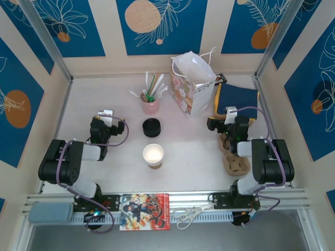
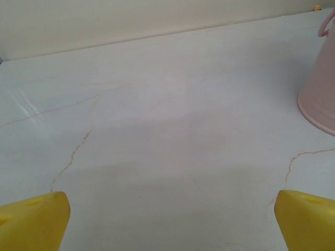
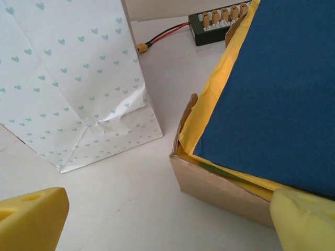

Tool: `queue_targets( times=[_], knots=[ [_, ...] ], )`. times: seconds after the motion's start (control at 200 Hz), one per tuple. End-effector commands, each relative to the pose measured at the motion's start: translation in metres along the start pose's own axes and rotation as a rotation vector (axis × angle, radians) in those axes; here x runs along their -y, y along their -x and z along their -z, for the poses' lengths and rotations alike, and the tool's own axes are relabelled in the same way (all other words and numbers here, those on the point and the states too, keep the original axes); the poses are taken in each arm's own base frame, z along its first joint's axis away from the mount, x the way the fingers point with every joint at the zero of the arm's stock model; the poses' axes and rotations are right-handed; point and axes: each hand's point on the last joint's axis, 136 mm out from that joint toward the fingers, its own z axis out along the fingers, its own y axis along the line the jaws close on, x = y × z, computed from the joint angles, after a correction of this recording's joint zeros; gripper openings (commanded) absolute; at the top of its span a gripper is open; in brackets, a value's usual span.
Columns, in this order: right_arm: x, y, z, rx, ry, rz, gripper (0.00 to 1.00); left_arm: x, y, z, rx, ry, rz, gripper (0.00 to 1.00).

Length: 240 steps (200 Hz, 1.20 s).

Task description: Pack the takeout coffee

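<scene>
Currently your takeout coffee (image 1: pixel 153 155) stands upright at centre, just nearer than the black lid (image 1: pixel 152 127) — well apart from left gripper (image 2: pixel 170 222) and right gripper (image 3: pixel 167 222); both jaws spread wide, nothing held.

The coffee cup (image 1: pixel 153 155) stands before the lid (image 1: pixel 152 127); behind that the cup of straws (image 1: pixel 151 104), the bag (image 1: pixel 192 86) to its right
</scene>
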Motion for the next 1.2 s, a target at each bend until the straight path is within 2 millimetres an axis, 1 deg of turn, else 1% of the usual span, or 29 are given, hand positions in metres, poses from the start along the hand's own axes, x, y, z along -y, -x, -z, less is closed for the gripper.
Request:
queue_targets(
  times=[0.0, 0.92, 1.09, 1.145, 1.195],
  knots=[
    [-0.0019, 0.0101, -0.0034, 0.023, 0.012, 0.020, 0.99, -0.0002, -0.0018, 0.0011, 0.010, -0.012, -0.008, 1.00],
    [-0.0018, 0.0103, -0.0037, 0.023, 0.008, 0.021, 0.99, 0.0008, -0.0018, 0.0003, 0.004, -0.020, -0.006, 1.00],
    [-0.0021, 0.0102, -0.0036, 0.023, 0.007, 0.021, 0.99, -0.0051, -0.0034, -0.0019, -0.013, -0.024, 0.029, 1.00],
    [0.0000, 0.0109, -0.0037, 0.026, -0.015, 0.023, 0.99, -0.0050, -0.0033, -0.0012, -0.013, -0.029, 0.032, 1.00],
    [0.0042, 0.0127, -0.0029, 0.027, -0.056, 0.019, 0.99, -0.0057, 0.0010, -0.0011, -0.010, -0.028, 0.031, 1.00]
  ],
)
